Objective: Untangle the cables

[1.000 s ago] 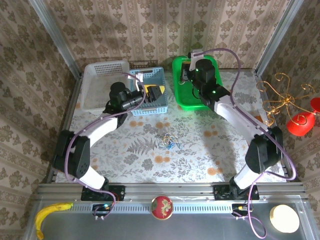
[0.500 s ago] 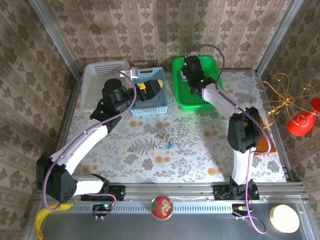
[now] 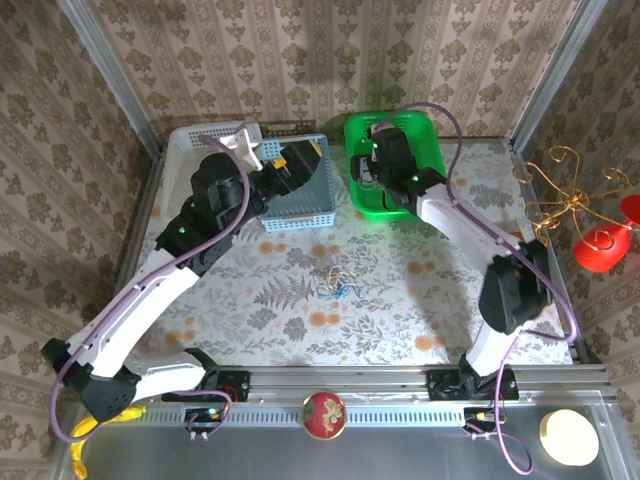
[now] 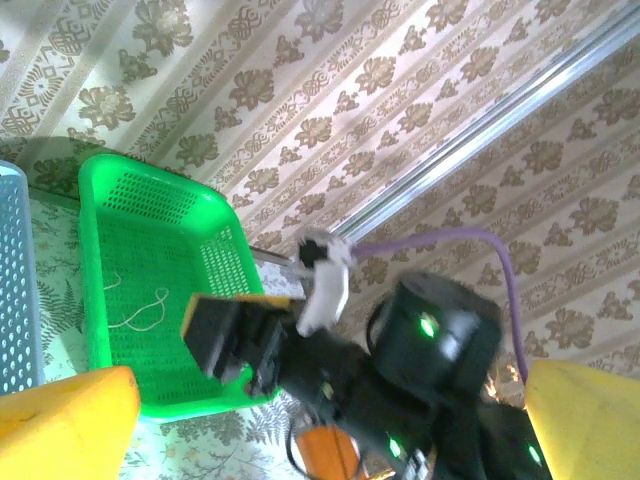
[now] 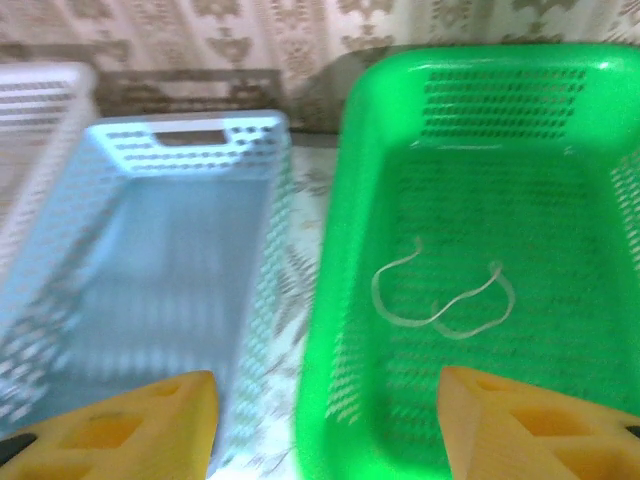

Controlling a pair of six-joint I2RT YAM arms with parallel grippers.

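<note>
From above, your left gripper (image 3: 290, 174) hangs over the blue basket (image 3: 310, 212), your right gripper (image 3: 366, 168) over the green basket (image 3: 358, 203); the tangled cables (image 3: 337, 281) lie on the table (image 3: 420, 300), well in front of both. Left wrist: its jaws stand wide, empty. Right wrist: jaws parted, a pale cable (image 5: 445, 303) loose in the green basket just ahead.

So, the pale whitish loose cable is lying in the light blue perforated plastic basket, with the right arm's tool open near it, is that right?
Not quite: the pale whitish loose cable lies in the green perforated plastic basket, not the light blue basket beside it, as the right wrist view shows. The right arm's tool is open near it.
</note>
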